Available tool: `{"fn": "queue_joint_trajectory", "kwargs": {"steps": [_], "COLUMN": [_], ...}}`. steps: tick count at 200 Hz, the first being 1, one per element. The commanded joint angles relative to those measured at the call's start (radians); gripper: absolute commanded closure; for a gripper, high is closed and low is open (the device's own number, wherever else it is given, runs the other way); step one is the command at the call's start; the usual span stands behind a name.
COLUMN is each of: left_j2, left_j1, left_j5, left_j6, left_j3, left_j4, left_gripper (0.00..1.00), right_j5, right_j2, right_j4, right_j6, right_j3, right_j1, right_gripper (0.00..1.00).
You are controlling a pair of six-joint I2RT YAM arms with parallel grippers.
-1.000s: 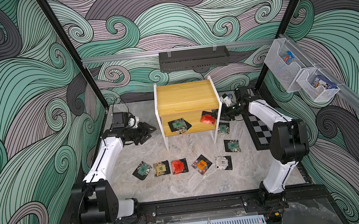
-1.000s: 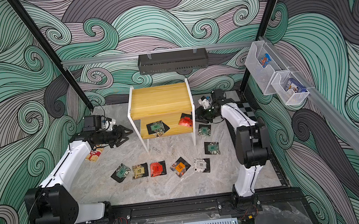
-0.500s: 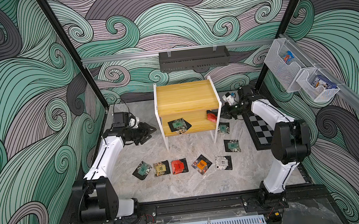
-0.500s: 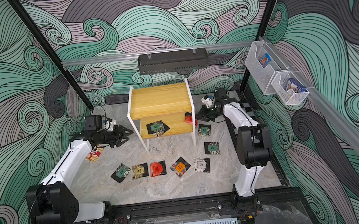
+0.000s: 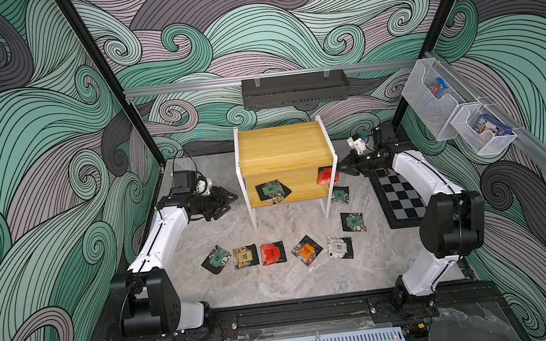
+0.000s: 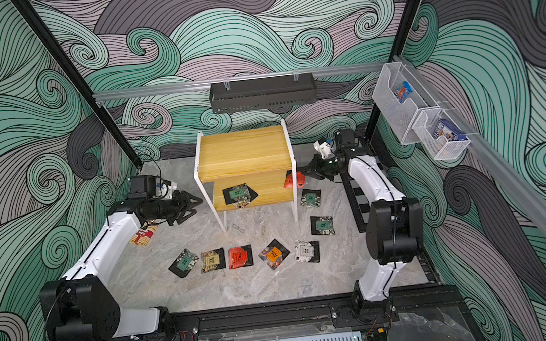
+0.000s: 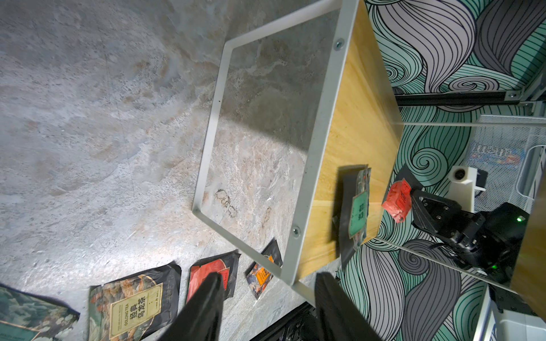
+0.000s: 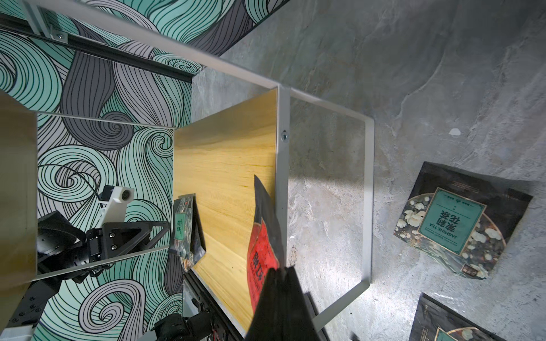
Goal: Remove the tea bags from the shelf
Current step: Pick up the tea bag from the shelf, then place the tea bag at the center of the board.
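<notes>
Presently the right gripper (image 5: pixel 342 170) is clamped tight on the red tea bag (image 5: pixel 325 176) — the sachet stands on edge at the right end of the shelf's (image 5: pixel 282 145) lower board. A teal-label tea bag (image 5: pixel 269 190) lies on that same board. The left gripper (image 5: pixel 230 199) hovers beside the shelf's left side, jaws partly apart, holding nothing — seven more tea bags (image 5: pixel 272 252) lie on the table (image 5: pixel 277 286).

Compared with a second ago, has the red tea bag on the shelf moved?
Yes. Pinched in the right tool, the red tea bag has slid along the lower board to the white side leg of the shelf.
</notes>
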Motion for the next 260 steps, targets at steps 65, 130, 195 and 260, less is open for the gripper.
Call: {"fn": "queue_joint_trajectory", "kwargs": {"steps": [65, 130, 195, 260], "left_j2": [0.007, -0.011, -0.031, -0.044], "left_j1": [-0.009, -0.01, -0.01, -0.01], "left_j5": [-0.004, -0.002, -0.007, -0.025], "left_j6": [0.01, 0.009, 0.009, 0.025], "left_j3": [0.053, 0.033, 0.007, 0.008], "left_j4": [-0.007, -0.009, -0.019, -0.057], "left_gripper": [0.47, 0.47, 0.47, 0.47], "right_j5": [0.054, 0.158, 0.241, 0.259], "right_j2": [-0.082, -0.034, 0.046, 0.209], "right_j4": [0.079, 0.186, 0.326, 0.502], "right_j6": [0.072, 0.162, 0.27, 0.406], "right_j3": [-0.038, -0.076, -0.13, -0.128], "right_j1": [-0.107, -0.127, -0.131, -0.115], "right_gripper": [1.0, 1.0, 1.0, 1.0]}}
